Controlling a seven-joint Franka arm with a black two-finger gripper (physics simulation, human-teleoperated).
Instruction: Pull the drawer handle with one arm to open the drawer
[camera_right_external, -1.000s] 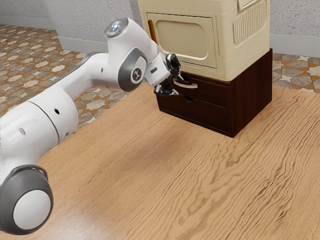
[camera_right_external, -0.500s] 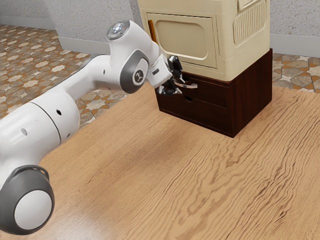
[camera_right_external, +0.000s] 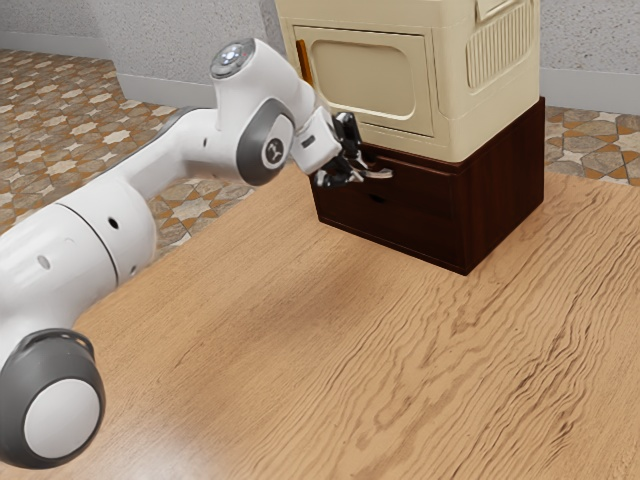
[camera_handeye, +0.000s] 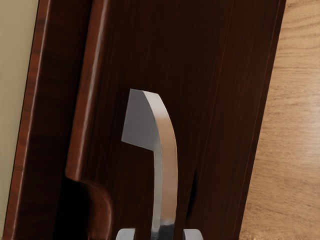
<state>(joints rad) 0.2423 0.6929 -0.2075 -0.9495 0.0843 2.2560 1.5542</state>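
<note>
Pincer (camera_right_external: 362, 172), one, black, two-fingered: fingers apart, one to each side of the handle; in the wrist view a narrow gap shows between the handle and each fingertip.

Handle (camera_handeye: 168, 165), one, curved, pale metal: fixed to the drawer front, its near stretch between the pincer's tips, its far end reaching out past them.

Drawer front (camera_handeye: 135, 50), dark reddish-brown wood: directly ahead of the pincer. In the exterior view it looks about level with the cabinet's face; whether it stands slightly out cannot be told.

Notch (camera_handeye: 75, 215), rounded, dark: in the wood just beside the pincer, on the side toward the pale box.

Slot (camera_right_external: 377, 197), small, dark: just below the pincer and the handle.

Cabinet (camera_right_external: 505, 190), dark wood: beyond the pincer, upright on the table.

Box (camera_right_external: 455, 90), cream, with a panelled front: on top of the cabinet, above and beyond the pincer.

Strip (camera_right_external: 305, 62), orange, near upright: above the pincer, at the box's front.

Arm (camera_right_external: 100, 240), white and grey: behind the pincer, holding it up at the handle's height.

Table (camera_right_external: 330, 350), wood-grained: below the pincer.
</note>
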